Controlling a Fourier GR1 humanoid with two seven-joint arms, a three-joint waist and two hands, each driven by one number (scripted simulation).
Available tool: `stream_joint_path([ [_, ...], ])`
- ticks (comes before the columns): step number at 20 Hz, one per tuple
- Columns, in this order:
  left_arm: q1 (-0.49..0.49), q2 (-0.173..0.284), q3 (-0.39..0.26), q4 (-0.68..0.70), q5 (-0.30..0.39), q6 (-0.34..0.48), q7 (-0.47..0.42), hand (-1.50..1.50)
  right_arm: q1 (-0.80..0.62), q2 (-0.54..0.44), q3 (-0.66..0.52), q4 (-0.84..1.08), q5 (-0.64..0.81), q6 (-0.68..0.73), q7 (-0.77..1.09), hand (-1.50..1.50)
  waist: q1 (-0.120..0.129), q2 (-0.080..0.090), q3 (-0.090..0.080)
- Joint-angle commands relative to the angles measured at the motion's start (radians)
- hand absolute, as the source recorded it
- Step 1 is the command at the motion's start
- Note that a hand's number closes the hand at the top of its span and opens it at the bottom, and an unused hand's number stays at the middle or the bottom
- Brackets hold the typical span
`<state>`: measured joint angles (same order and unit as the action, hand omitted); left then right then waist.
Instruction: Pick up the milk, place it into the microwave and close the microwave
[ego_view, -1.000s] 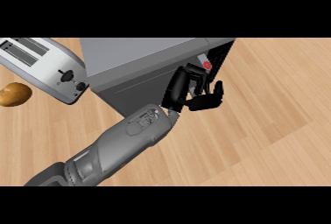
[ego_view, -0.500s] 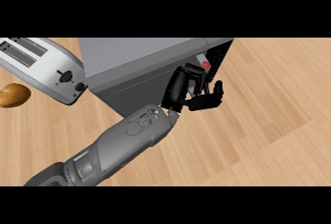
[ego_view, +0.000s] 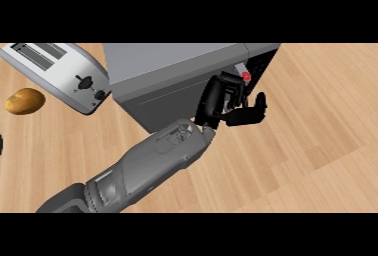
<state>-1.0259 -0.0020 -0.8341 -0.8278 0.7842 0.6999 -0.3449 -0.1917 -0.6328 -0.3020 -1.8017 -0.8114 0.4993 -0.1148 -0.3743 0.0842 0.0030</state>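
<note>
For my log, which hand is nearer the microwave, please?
Left. The left hand is at the microwave's open front, curled round the milk; the right hand is out of view.

Silver toaster (ego_view: 63, 75) at upper left (two slots up), brown potato (ego_view: 24, 101) just beside it, wooden counter (ego_view: 310, 150)

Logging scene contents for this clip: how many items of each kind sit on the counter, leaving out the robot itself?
Microwave: 1
Toaster: 1
Potato: 1
Milk carton, partly hidden behind the hand at the microwave's opening: 1
Total: 4
</note>
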Motion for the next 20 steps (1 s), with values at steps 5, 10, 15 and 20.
stream_joint_path([
  [5,-0.003,0.073,0.062,0.17,0.051,-0.002,0.005,1.5,0.017,-0.029,-0.054,-0.014,-0.029,-0.018,0.014,-1.5,0.061,0.008,-0.004],
  [10,-0.006,0.106,0.029,0.198,0.071,-0.051,0.007,-1.5,0.028,-0.043,-0.089,-0.024,-0.048,-0.029,0.021,-1.5,0.083,0.011,-0.004],
  [15,-0.001,0.117,0.024,0.203,0.102,-0.073,-0.014,-1.5,0.051,-0.051,-0.109,-0.036,-0.057,-0.039,0.033,-1.5,0.118,0.008,-0.005],
  [20,0.002,0.111,0.011,0.207,0.127,-0.1,-0.033,-1.5,0.064,-0.055,-0.123,-0.062,-0.083,-0.038,0.04,-1.5,0.135,0.003,-0.005],
])
